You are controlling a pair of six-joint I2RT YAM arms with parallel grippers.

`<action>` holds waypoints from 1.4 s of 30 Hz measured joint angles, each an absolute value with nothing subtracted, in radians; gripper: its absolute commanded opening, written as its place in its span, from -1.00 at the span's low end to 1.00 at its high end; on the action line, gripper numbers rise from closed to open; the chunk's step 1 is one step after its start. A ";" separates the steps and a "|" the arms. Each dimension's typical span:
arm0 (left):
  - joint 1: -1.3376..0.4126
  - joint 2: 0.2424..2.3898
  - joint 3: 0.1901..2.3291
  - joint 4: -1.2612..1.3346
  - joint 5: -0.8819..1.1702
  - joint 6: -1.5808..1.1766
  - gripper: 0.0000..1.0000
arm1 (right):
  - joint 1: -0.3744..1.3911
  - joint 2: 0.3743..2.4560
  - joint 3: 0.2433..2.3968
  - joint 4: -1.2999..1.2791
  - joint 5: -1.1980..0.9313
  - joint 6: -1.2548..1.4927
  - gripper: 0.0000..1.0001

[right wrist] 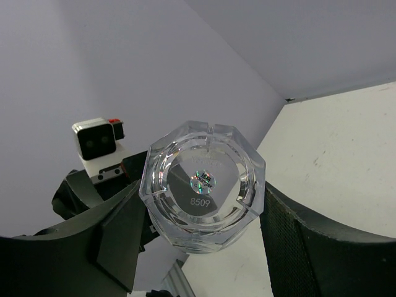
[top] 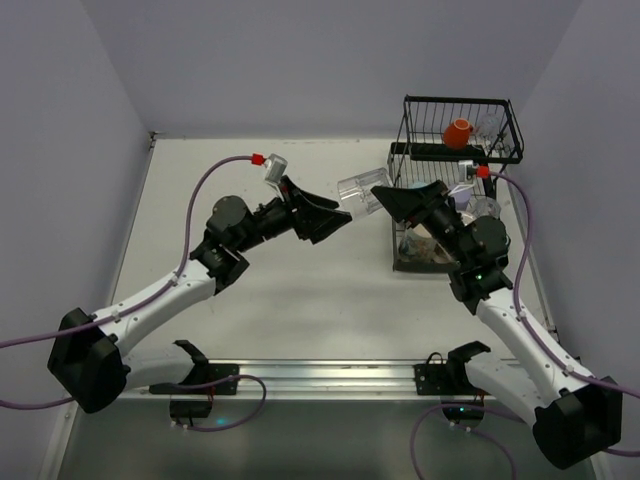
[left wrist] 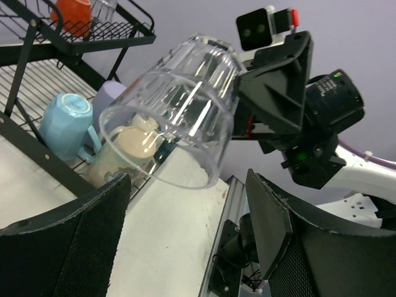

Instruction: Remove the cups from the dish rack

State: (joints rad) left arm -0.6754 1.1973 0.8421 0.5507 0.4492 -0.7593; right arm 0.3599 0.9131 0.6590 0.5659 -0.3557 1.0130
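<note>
My right gripper [top: 378,197] is shut on a clear glass [top: 358,190], held on its side above the table, left of the dish rack [top: 460,100]. In the right wrist view its faceted base [right wrist: 203,185] sits between both fingers [right wrist: 309,241]. My left gripper [top: 338,216] stands open with its jaws wide, and the glass's open rim [left wrist: 167,148] lies just beyond its fingertips [left wrist: 117,198], not touching them. An orange-red cup [top: 458,133] sits in the rack's upper basket. Light blue [left wrist: 65,120], lavender [left wrist: 111,96] and beige [left wrist: 139,139] cups lie in the lower tray.
The black wire rack [left wrist: 93,42] stands at the table's far right, near the side wall. Another clear glass [left wrist: 105,9] stands next to the orange-red cup [left wrist: 77,15]. A metal rail [top: 320,372] runs along the near edge between the arm bases.
</note>
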 measured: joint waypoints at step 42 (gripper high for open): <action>-0.159 1.728 1.383 -0.341 -0.017 -0.405 -1.00 | 0.413 0.821 0.632 0.141 -0.299 0.762 0.98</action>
State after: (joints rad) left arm -0.1593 1.7279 1.3834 -0.3412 -0.0174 -0.4046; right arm 0.4133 0.8211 0.6315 0.1413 -0.2989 0.7616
